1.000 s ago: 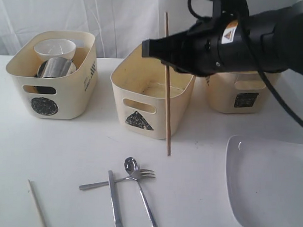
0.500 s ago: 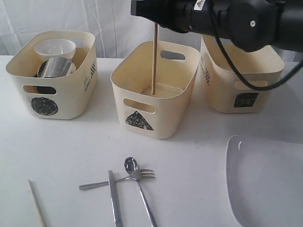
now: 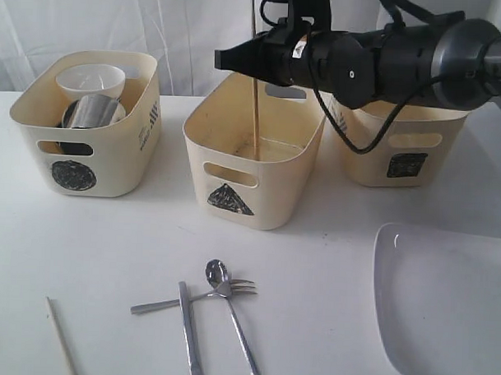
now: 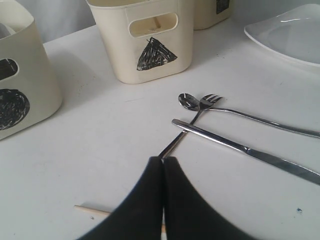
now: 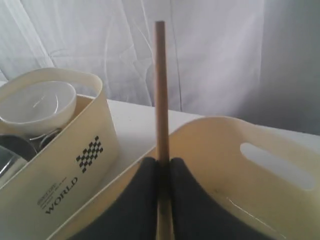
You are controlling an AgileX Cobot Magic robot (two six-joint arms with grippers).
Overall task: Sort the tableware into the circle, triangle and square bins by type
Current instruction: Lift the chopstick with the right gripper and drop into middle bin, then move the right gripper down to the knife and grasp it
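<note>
Right jaws pinch upright chopstick inside triangle bin; left jaws closed, empty.

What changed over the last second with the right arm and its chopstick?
The right claw carried the chopstick from in front of the triangle bin up and back over its rim. The stick's lower end now reaches inside the bin, still gripped upright, not let go. Unchanged: spoon, fork, knife, other chopstick and plate on the table; left claw shut.
</note>
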